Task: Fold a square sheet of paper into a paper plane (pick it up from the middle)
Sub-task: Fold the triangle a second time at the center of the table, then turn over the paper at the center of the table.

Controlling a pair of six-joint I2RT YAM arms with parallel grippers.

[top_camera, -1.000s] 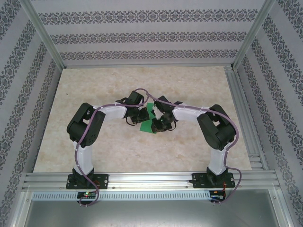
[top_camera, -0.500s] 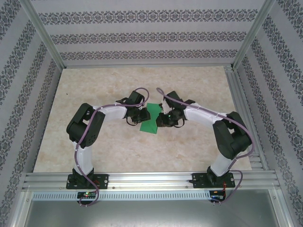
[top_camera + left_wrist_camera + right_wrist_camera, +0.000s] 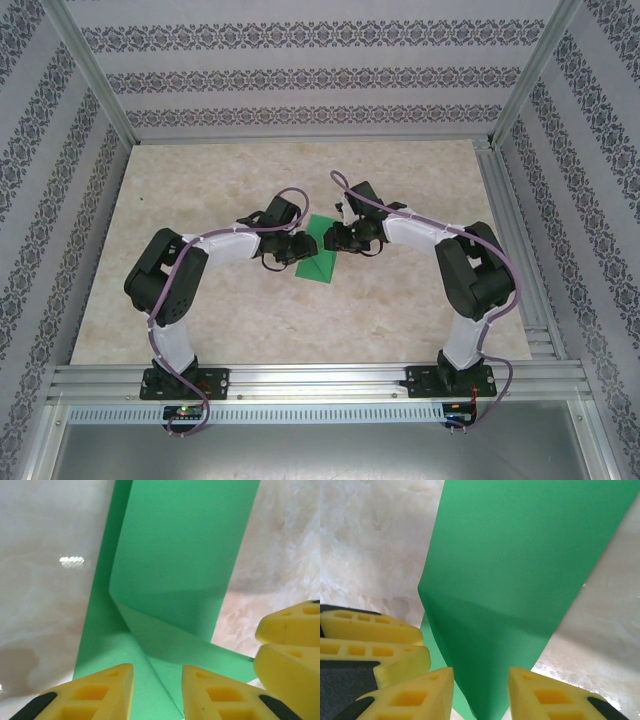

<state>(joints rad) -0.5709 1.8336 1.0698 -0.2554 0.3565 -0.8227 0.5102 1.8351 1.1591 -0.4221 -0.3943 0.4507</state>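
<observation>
Bright green sheet of thin paper (image 3: 320, 262), partly folded, lying at the middle of the beige marbled worktop (image 3: 200, 190), between the left tool (image 3: 297, 247) and the right tool (image 3: 337, 238). Seen from above, the sheet reads as a narrow slanted strip, longer than wide, its far end leaning toward the right. A diagonal crease divides it into a lighter and a darker facet.

Left wrist view: a lower layer of the sheet (image 3: 180, 555) lies flat on the worktop. An upper panel lifts away from it along a slanted fold, bowing softly near its base. The left tool (image 3: 157, 680) hangs low over the lower layer. Its yellow ribbed fingers are parted by a narrow gap with green paper showing through it, and nothing is clamped. The right tool's yellow fingers (image 3: 290, 625) enter at the right edge, just beside the sheet's near corner.

Right wrist view: the panel of the sheet (image 3: 520, 555) rises broad and smooth, with one shallow bend across it. The right tool (image 3: 481, 680) also stands narrowly parted. The panel's lower end runs down into the gap unpinched. The left tool's fingers (image 3: 370, 625) sit at the left edge, beside the sheet.

Hidden or unclear: from above, both tools cover parts of the sheet's long side edges, and the jaws are too small to read there. In both wrist views the far end of the sheet is cut off by the top border and its near edge by the fingers. Whether any finger touches the paper cannot be told, nor how many layers the folds hold.
</observation>
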